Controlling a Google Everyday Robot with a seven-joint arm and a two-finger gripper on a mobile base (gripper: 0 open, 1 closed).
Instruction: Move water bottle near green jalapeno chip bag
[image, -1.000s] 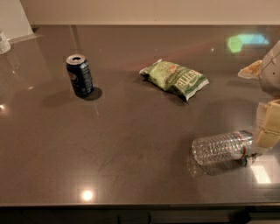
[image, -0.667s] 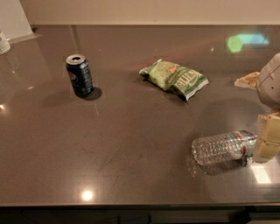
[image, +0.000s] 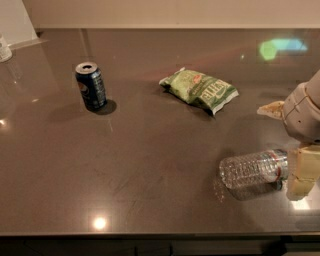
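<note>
The gripper (image: 301, 172) is at the lying bottle's (image: 252, 169) cap end. It is open and not holding on. The bag (image: 198, 90) lies up and left of it.

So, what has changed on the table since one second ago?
The gripper, at the right edge, has moved lower in the view, down to the cap end of the water bottle; it is open and not gripping. The bottle lies on its side where it was. The green jalapeno chip bag and the soda can have not moved.
</note>
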